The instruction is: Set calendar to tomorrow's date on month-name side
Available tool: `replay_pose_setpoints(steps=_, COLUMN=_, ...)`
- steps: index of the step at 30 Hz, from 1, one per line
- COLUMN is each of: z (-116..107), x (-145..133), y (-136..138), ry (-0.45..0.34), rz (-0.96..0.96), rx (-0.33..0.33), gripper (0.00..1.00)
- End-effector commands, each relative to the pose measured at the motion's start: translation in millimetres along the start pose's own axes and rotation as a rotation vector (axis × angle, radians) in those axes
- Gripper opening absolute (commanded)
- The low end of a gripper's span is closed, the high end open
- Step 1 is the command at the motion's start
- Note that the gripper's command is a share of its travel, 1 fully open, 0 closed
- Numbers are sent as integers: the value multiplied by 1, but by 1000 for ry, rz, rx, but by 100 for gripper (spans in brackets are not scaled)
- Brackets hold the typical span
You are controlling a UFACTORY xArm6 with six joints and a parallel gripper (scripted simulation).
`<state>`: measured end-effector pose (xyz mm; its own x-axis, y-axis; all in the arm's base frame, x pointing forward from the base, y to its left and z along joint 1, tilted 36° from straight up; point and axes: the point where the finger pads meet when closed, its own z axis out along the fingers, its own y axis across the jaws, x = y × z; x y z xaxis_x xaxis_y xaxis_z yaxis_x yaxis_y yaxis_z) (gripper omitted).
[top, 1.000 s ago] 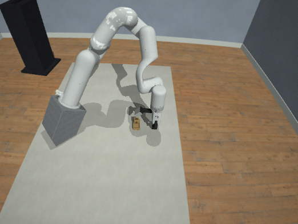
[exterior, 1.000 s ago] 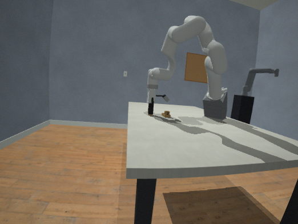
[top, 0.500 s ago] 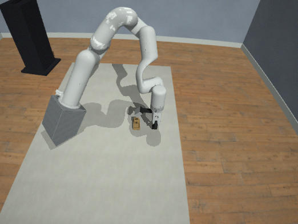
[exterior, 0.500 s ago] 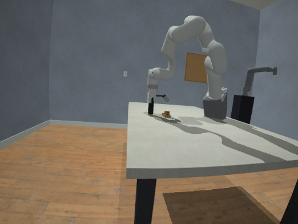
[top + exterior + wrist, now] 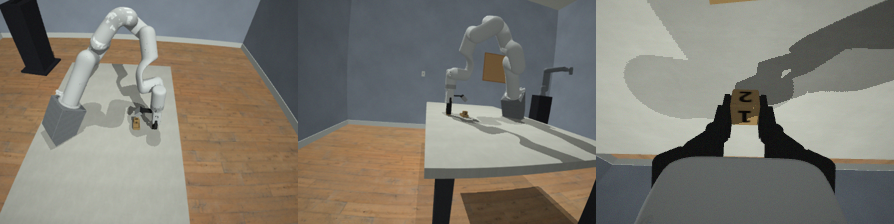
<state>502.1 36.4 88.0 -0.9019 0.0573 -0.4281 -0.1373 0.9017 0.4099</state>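
Your gripper (image 5: 744,112) is clamped on a cube (image 5: 745,106) in the middle of the wrist view, low over the table (image 5: 114,171). The tray (image 5: 136,124) sits just left of it in the top view.

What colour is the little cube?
Light wooden tan with black digits; the wrist view shows the cube best.
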Motion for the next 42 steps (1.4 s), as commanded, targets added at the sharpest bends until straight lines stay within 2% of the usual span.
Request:
replay_pose_setpoints(steps=1, z=-1, x=-1, y=0, ry=-3, rz=-1, rx=1, gripper=27)
replay_pose_setpoints(steps=33, z=-1, x=-1, y=0, ry=-3, rz=-1, rx=1, gripper=27)
replay_pose_setpoints(steps=34, z=-1, x=-1, y=0, ry=-3, rz=-1, rx=1, gripper=31)
replay_pose_setpoints(steps=36, z=-1, x=-1, y=0, ry=-3, rz=-1, rx=1, gripper=31)
replay_pose_setpoints(steps=37, z=-1, x=-1, y=0, ry=-3, rz=-1, rx=1, gripper=35)
replay_pose_setpoints(steps=39, z=-1, x=-1, y=0, ry=-3, rz=-1, rx=1, gripper=35)
replay_pose_setpoints(steps=40, z=-1, x=-1, y=0, ry=-3, rz=-1, rx=1, gripper=39)
replay_pose_setpoints(steps=42, z=-1, x=-1, y=0, ry=-3, rz=-1, rx=1, gripper=39)
